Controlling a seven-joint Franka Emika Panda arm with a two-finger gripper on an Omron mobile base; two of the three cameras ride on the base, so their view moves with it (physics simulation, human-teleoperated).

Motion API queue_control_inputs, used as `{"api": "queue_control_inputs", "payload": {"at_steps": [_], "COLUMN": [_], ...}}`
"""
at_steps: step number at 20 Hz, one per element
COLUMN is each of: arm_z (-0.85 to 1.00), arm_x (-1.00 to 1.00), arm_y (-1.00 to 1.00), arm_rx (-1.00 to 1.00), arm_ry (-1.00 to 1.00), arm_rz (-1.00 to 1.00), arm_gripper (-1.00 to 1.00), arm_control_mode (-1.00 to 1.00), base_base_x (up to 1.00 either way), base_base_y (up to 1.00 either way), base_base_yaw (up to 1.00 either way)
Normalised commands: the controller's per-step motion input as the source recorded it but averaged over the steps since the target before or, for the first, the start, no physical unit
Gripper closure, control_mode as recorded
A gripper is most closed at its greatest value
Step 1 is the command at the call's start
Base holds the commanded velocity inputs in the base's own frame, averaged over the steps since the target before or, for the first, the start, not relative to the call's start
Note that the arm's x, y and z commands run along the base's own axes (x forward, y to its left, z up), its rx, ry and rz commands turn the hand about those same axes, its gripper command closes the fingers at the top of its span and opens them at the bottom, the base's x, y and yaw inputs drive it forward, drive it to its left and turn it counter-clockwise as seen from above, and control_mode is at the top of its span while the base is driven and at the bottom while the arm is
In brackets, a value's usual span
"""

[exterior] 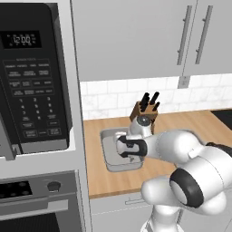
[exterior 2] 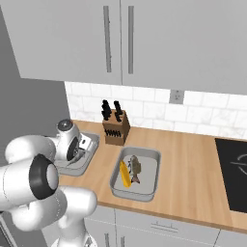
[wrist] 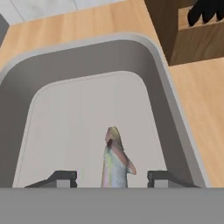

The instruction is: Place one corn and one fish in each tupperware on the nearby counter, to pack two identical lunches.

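Two grey tupperware stand on the wooden counter (exterior 2: 188, 173). The right tupperware (exterior 2: 150, 157) holds one yellow corn (exterior 2: 124, 174) and one fish (exterior 2: 135, 167) side by side. My gripper (wrist: 112, 177) hangs open just over the left tupperware (wrist: 87, 65), which also shows under the hand (exterior: 107, 156) and to the left of the knife block (exterior 2: 91, 144). A slim grey fish (wrist: 114, 159) lies on its floor between my fingertips (wrist: 61, 177), touching neither. The other cob is out of view.
A brown knife block (exterior 2: 116, 126) with black handles stands between the two containers at the back, close to my hand (exterior: 144, 111). A tall oven unit with a microwave (exterior: 31, 77) bounds the counter on the left. A black cooktop (exterior 2: 234, 171) lies at the right.
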Motion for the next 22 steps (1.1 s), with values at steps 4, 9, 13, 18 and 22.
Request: {"api": "queue_control_inputs", "payload": {"at_steps": [4, 9, 13, 18, 22], "arm_z": [0.09, 0.87, 1.0, 0.98, 1.0], "arm_x": [0.11, -0.73, -1.0, -0.91, -0.84], "arm_y": [0.0, -0.06, -0.11, -0.48, -0.27], "arm_rx": [0.0, 0.03, 0.03, 0.03, 0.01], "arm_ry": [0.0, 0.0, -0.09, -0.06, 0.0], "arm_rz": [-0.01, -0.07, -0.03, -0.03, 0.02], "arm_gripper": [-1.0, -1.0, -1.0, -1.0, -1.0], "arm_control_mode": [-1.0, -1.0, -1.0, -1.0, -1.0], "base_base_x": [0.0, 0.0, 0.0, 0.0, 0.0], "base_base_y": [0.0, 0.0, 0.0, 0.0, 0.0], "base_base_yaw": [0.0, 0.0, 0.0, 0.0, 0.0]}}
